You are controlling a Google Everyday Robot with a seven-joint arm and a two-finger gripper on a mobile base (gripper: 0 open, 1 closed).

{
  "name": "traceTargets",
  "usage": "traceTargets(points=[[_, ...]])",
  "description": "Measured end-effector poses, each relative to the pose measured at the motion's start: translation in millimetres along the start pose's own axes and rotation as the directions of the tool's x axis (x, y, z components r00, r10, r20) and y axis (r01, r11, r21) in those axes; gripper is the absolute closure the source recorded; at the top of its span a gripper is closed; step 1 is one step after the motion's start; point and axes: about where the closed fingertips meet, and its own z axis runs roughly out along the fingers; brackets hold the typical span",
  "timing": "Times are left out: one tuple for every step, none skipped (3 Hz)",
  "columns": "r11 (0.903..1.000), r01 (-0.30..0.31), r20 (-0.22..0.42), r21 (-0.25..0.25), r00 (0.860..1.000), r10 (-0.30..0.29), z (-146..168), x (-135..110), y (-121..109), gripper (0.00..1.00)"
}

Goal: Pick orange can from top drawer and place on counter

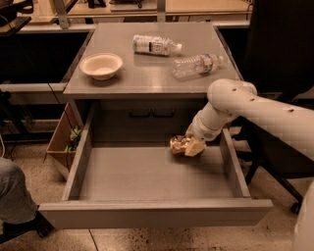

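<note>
Camera view: orange can (178, 145), top drawer (137, 172) rear right, long axis unclear; hand (190, 146) touching it, grip indeterminate.

Arm (265, 110) smooth cream-white tube w/ rounded elbow, sm dark dots; pincer (189, 147) tan, in top drawer (147, 174).

This looks like a lab or an office workroom. A white robot arm (265, 112) reaches into the drawer (147, 174) of a grey metal table (147, 78), with its claw (190, 146) at the back right. Around are a black office chair (279, 49), wooden desks (206, 6) and a speckled floor (147, 240).
</note>
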Motion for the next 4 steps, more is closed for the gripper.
traceTargets(points=[[0.9999,0.004,-0.014,0.010,1.000,-0.004,-54,2,14,1.00],[0.9994,-0.026,-0.013,0.025,1.000,0.026,-110,16,29,1.00],[0.9963,-0.045,0.000,0.073,0.999,0.045,-159,24,24,1.00],[0.9862,-0.072,0.013,0.149,0.997,0.070,-192,30,-10,1.00]])
